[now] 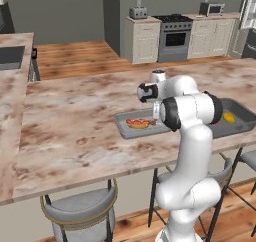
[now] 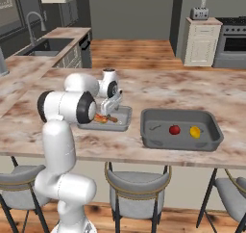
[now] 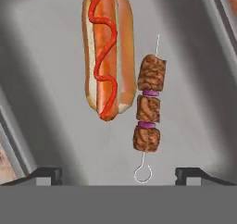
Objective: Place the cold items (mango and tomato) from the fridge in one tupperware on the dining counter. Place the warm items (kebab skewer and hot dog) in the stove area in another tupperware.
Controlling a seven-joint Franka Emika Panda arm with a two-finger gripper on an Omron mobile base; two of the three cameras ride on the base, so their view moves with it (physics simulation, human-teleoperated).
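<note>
Over the dining surface [image 1: 75, 131] now, the arm bends down to the shallow grey tray [image 1: 122, 123] near the front edge. In the hand view the fingers [image 3: 118, 174] stand well apart, one dark tip low at each side, and nothing sits between them. Just beyond them, flat on the tray floor, lies the kebab skewer [image 3: 148, 112]: three browned chunks of meat with purple slices between, its wire loop nearest the fingers. Right beside it, close but whether touching I cannot tell, lies the hot dog [image 3: 107, 52], bun up, a red squiggle of sauce running along the sausage. The two lie roughly parallel.

From the left base view the hot dog shows as an orange streak in the tray, with the arm's elbow covering the tray's right part. From the right base view the hand hangs directly over that tray, the food still in view below the fingers.

Further along the surface, close beside the tray, sits a deeper dark-grey bin [image 2: 180, 115]. Inside it the red tomato [image 2: 174, 129] and the yellow mango [image 2: 194, 131] rest near each other on the floor.

Stools [image 2: 137, 181] tuck under the near edge. Across the wooden floor stands the stove [image 1: 175, 36] between cream cabinets.
</note>
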